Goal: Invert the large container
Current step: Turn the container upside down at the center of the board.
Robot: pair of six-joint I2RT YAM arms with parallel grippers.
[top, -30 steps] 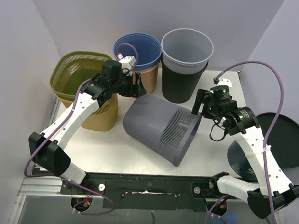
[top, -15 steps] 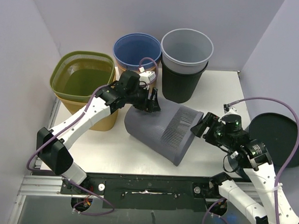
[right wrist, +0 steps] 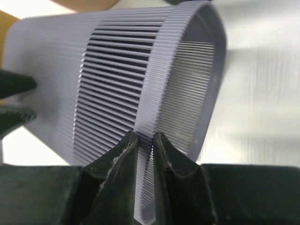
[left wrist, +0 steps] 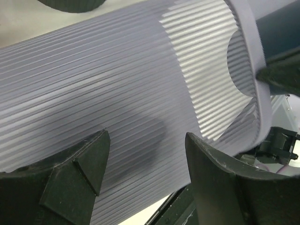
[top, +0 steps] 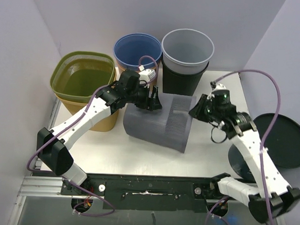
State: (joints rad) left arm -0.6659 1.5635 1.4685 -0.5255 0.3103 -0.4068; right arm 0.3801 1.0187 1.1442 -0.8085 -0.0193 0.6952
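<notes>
On the white table [top: 139, 151], the large grey ribbed plastic container [top: 157, 121] lies on its side at about the middle. Its long axis runs across the table from left to right. The open mouth faces the robot's right and the closed base points left.

The right gripper [top: 195, 113] is at the far part of the mouth rim. In the right wrist view its jaws are pressed onto the ribbed rim band, one inside and one outside, pinching it. The left gripper [top: 153, 100] comes in from the left, over the wall nearer the base. In the left wrist view its jaws are spread apart, with the ribbed wall right against the gap between them; I cannot tell whether they touch it.

The right arm has the only hold, so the turn probably hinges on lifting that rim up and over the base.

Beyond stand an olive mesh basket [top: 85, 73], a blue bin [top: 137, 49] and a pale grey bucket [top: 187, 44].
</notes>
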